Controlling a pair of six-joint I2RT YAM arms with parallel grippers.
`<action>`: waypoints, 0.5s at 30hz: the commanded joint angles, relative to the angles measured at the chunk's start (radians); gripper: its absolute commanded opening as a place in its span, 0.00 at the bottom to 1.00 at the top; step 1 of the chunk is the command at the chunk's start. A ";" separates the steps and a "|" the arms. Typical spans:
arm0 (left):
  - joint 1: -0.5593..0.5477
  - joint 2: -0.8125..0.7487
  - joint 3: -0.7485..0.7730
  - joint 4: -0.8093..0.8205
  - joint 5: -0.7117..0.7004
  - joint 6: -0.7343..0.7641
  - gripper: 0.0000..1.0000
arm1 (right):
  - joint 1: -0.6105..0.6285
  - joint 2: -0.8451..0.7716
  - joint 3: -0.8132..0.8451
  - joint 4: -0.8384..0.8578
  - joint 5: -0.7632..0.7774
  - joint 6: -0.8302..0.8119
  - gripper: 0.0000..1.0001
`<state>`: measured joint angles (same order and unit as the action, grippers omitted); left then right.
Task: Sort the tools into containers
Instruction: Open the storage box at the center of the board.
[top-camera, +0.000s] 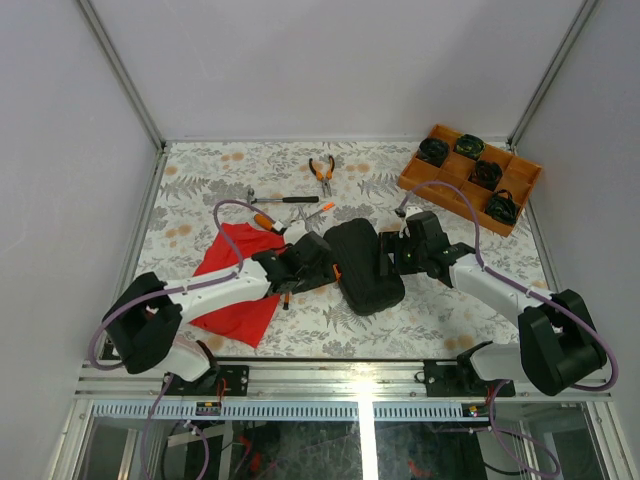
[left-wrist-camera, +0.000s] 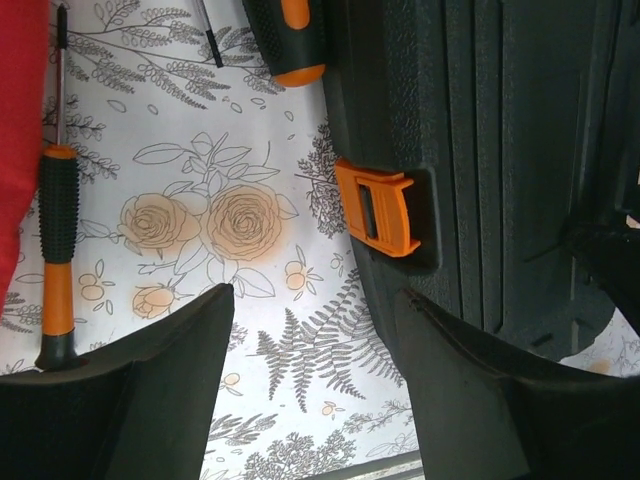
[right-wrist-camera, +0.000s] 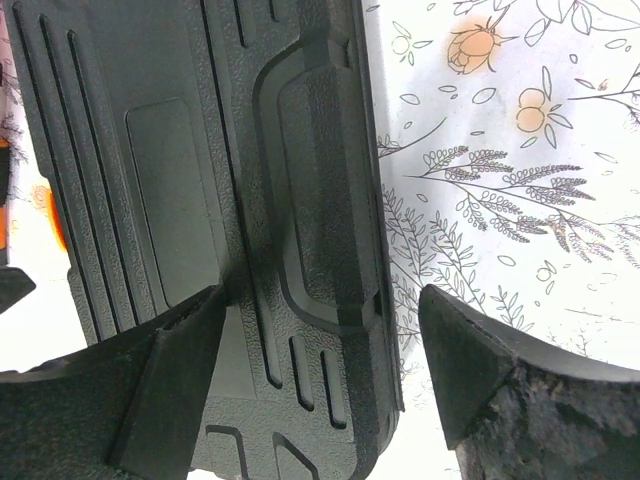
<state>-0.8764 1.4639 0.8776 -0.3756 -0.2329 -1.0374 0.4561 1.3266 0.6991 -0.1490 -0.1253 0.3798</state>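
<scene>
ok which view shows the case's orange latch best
Left wrist: the orange latch sits sharp and large on the tool case edge. The top view shows it only as a tiny orange speck; the right wrist view shows just a sliver of it beside the ribbed shell.

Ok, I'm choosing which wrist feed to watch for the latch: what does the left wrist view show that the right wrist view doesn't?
Only the left wrist view clearly shows the orange latch on the black tool case, a black-and-orange screwdriver lying on the floral table cover, a second screwdriver handle at the top, and the red cloth. Only the right wrist view shows the raised moulded panel on the case's shell. Both show that case and the table cover.
</scene>
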 joint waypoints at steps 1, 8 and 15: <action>-0.007 0.038 0.063 0.079 -0.021 0.007 0.64 | -0.001 -0.002 -0.045 -0.092 0.029 0.003 0.80; -0.008 0.087 0.093 0.102 -0.003 0.032 0.61 | -0.001 -0.049 -0.083 -0.109 -0.035 0.046 0.72; -0.008 0.075 0.074 0.081 -0.043 0.020 0.52 | -0.002 -0.138 -0.133 -0.130 -0.051 0.122 0.65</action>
<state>-0.8764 1.5444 0.9482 -0.3264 -0.2325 -1.0187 0.4561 1.2255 0.6159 -0.1501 -0.1665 0.4625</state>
